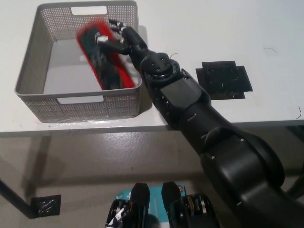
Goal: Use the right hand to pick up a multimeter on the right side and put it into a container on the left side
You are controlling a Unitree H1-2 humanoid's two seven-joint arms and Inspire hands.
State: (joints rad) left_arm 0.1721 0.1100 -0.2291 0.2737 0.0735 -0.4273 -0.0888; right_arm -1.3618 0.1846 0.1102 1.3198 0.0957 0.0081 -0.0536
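right hand: fingers spread, holding nothing | multimeter: blurry, inside basket at table's left edge | risk: pulling back could bump basket wall

Place: lab or test bench
Evidence: plain white table; grey mesh container on it; black marker plate right of container

Multimeter tilted inside container on table's left, mat right
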